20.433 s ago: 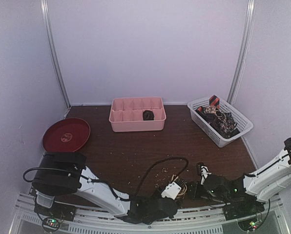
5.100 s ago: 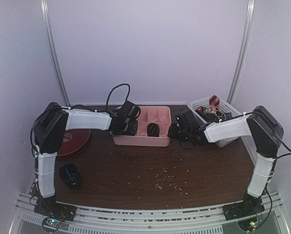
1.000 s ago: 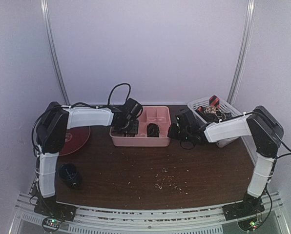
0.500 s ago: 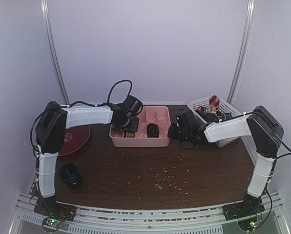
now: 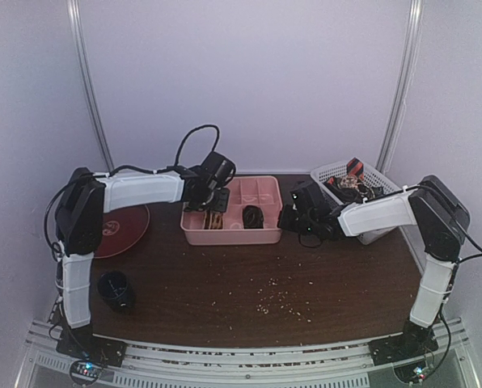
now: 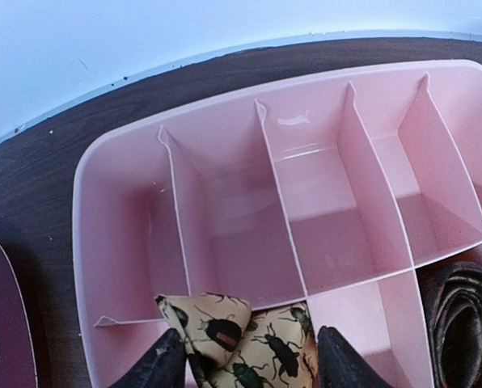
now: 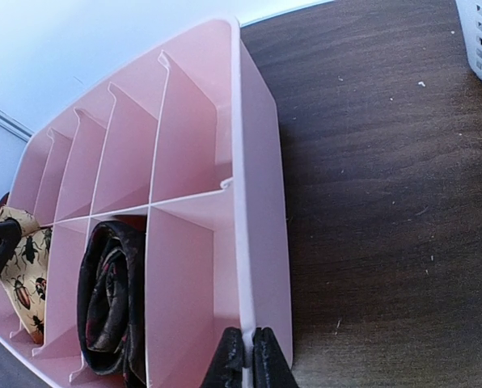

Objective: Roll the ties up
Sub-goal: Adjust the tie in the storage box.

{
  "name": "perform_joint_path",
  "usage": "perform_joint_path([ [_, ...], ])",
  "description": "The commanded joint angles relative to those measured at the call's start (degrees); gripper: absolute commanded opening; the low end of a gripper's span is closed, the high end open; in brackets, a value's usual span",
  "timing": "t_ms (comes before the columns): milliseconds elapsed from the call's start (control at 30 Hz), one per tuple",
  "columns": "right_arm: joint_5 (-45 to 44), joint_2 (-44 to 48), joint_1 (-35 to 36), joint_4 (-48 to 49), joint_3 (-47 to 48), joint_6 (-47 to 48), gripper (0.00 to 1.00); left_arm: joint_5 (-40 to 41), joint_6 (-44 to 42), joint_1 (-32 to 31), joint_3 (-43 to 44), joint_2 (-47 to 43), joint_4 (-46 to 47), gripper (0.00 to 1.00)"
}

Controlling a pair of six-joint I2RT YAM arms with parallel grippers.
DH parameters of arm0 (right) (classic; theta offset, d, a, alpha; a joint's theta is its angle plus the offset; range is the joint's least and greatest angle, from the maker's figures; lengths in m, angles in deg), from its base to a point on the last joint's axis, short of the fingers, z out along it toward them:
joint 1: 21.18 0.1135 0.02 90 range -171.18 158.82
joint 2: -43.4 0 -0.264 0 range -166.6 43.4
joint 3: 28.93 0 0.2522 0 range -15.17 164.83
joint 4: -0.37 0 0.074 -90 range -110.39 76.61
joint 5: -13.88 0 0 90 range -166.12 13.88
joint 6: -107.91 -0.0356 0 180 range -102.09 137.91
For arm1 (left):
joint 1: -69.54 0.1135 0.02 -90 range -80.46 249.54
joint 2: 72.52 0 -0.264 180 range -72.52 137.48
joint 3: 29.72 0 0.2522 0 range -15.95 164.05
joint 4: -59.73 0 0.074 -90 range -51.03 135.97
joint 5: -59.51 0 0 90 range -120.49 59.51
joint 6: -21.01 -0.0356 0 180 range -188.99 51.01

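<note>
My left gripper [image 6: 255, 356] has its jaws parted on either side of the tan beetle-print tie [image 6: 225, 331], which sits rolled in a near-row compartment at the left end of the pink divider tray [image 6: 112, 242]. From the overhead camera the fingers look to be above the roll rather than pinching it, so I read it as released. My right gripper [image 7: 243, 356] is closed on the rim of the tray's right end wall, steadying it. A dark rolled tie [image 7: 107, 299] fills another near-row slot, and more ties [image 5: 362, 194] lie heaped in the white basket [image 5: 385, 228] to the right.

The tan roll worries me. A pointed corner stands up above the coil, and it looks loose. If a fingertip brushes that corner as I lift away, the fabric could snag, come out with me and unwind. Left alone, it may also spring open inside the slot. The tray is light plastic, so any sideways drift of my right arm while it is clamped could tip or drag the tray and spill both rolls.
</note>
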Motion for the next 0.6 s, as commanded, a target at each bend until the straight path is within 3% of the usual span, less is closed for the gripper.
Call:
perform_joint_path([
  [0,3.8,-0.3,0.8,-4.7,-1.4,1.1,0.0,1.8,-0.9,-0.2,-0.2,-2.8,2.3,0.54],
  [467,3.7,0.0,0.9,-4.8,-1.6,1.2,0.0,2.8,0.3,0.7,-1.4,-1.7,0.9,0.51],
  [567,3.6,0.1,0.8,-4.9,-1.7,1.2,0.0,1.4,-0.5,1.2,-1.4,-0.8,2.3,0.41],
])
